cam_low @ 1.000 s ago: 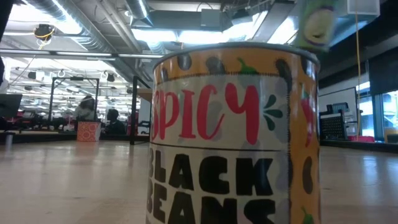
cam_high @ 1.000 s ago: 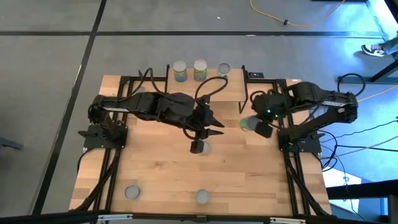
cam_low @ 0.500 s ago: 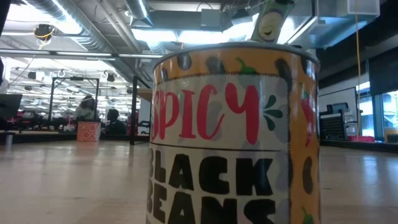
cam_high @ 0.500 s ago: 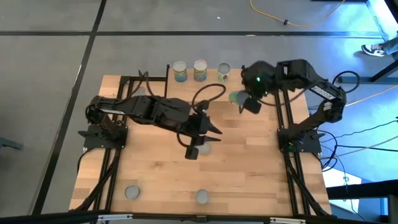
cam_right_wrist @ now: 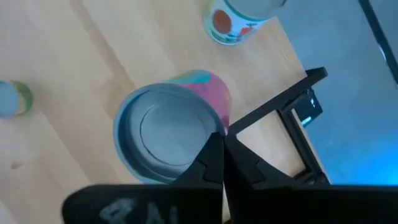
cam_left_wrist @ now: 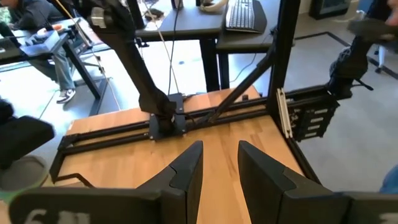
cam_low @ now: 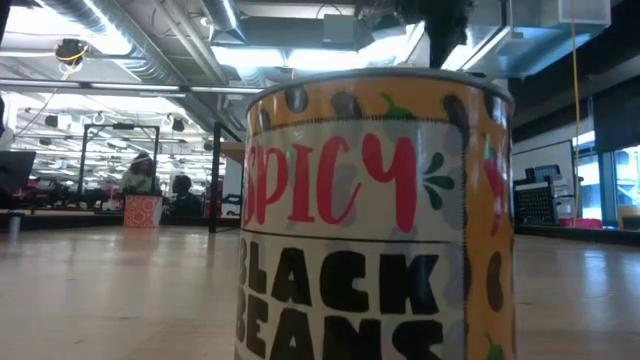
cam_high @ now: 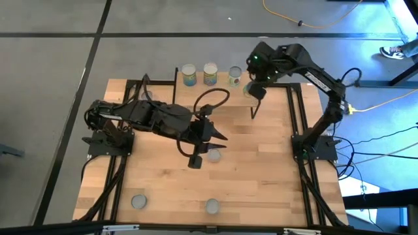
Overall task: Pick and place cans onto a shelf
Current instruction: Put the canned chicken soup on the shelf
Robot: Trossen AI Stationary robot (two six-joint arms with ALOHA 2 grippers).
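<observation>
The shelf (cam_high: 196, 94) stands at the table's far edge with three cans (cam_high: 209, 74) on its plank top. My right gripper (cam_high: 256, 91) is at the shelf's right end, shut on a can (cam_right_wrist: 168, 134) with a silvery top and a pink and teal label. My left gripper (cam_high: 219, 136) is open and empty over the table's middle, with bare wood between its fingers in the left wrist view (cam_left_wrist: 219, 168). One can (cam_high: 213, 155) stands on its base just on its near side. My right gripper meets the can at the edge of its top (cam_right_wrist: 221, 127), on the side toward the table's right. The two fingers (cam_right_wrist: 214, 158) lie close together and slant down from above. They hide the place of contact. Whether the can rests on the plank, I cannot tell.
Two cans stand at the table's near edge (cam_high: 138, 201) (cam_high: 212, 206). The second fills the low view, labelled spicy black beans (cam_low: 375, 220). Black frame rails (cam_high: 297, 117) run along both sides of the table. The shelf's black corner bracket (cam_right_wrist: 280, 109) is beside the held can.
My right gripper has carried its can from the table's right middle toward the far edge, to the shelf's right end. My left gripper has drawn back a little toward the table's left, away from the middle can, which stays put.
</observation>
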